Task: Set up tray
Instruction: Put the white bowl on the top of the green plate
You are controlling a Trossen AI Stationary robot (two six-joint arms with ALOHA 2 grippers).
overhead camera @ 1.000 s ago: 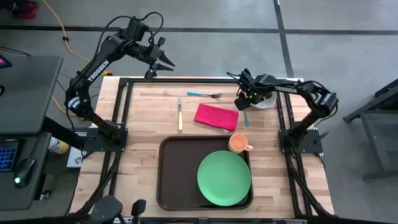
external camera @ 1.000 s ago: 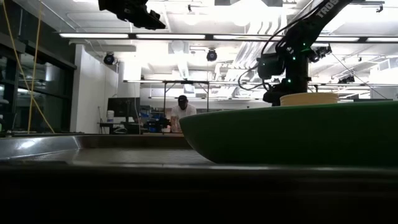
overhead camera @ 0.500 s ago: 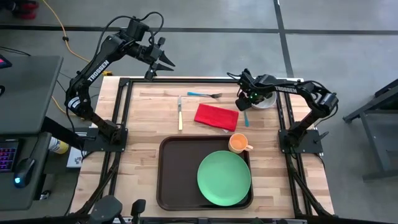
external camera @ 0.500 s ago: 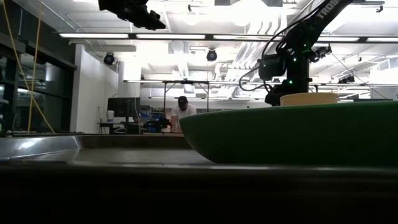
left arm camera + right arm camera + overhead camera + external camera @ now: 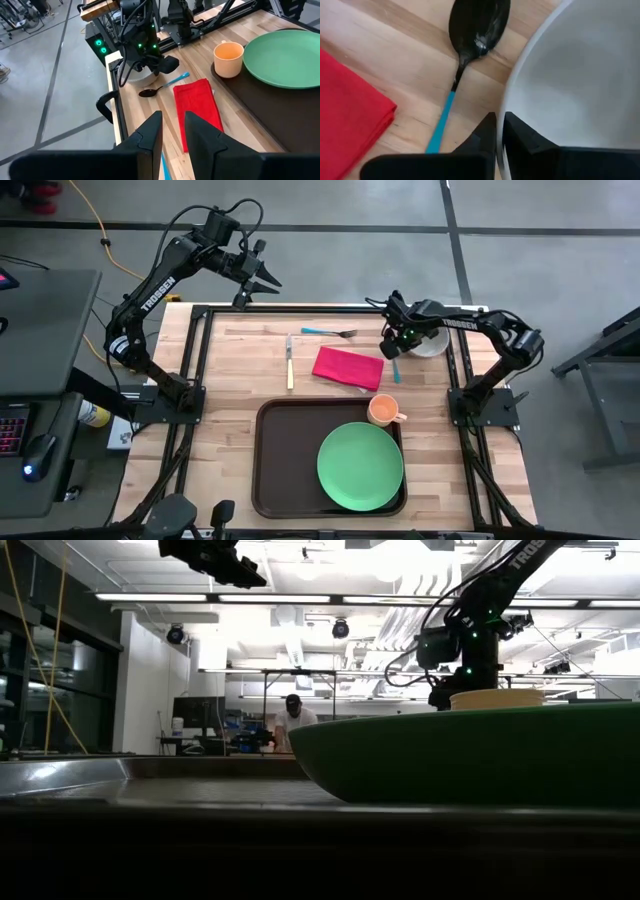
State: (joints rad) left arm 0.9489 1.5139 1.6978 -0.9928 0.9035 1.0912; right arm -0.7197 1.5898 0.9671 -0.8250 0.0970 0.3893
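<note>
The dark brown tray (image 5: pixel 275 470) lies at the table's near side. The green plate (image 5: pixel 360 467) and an orange cup (image 5: pixel 384 411) stand on it. A white bowl (image 5: pixel 432 342) rests on the wood at the far right, and my right gripper (image 5: pixel 397 343) is shut on it, pointing down. A blue-handled spoon (image 5: pixel 470 45) lies beside the bowl, next to a red napkin (image 5: pixel 347 367). My left gripper (image 5: pixel 262 280) hangs high over the table's far left corner, open with a narrow gap (image 5: pixel 173 125), and nothing is between its fingers. My right gripper pinches the bowl's rim (image 5: pixel 503 107) on the side nearest the spoon. One finger is inside the bowl and one (image 5: pixel 487 131) outside. The fingers come from above, pointing down. The bowl sits upright with its base on the table.
A knife (image 5: pixel 290 362) lies on the wood just left of the napkin, and a fork lies beyond the napkin's far side. A black metal frame (image 5: pixel 200 360) runs along the table's edges. A person (image 5: pixel 293 725) stands far back in the room.
My right gripper has shut over the bowl's rim while staying in place. The bowl has not moved.
</note>
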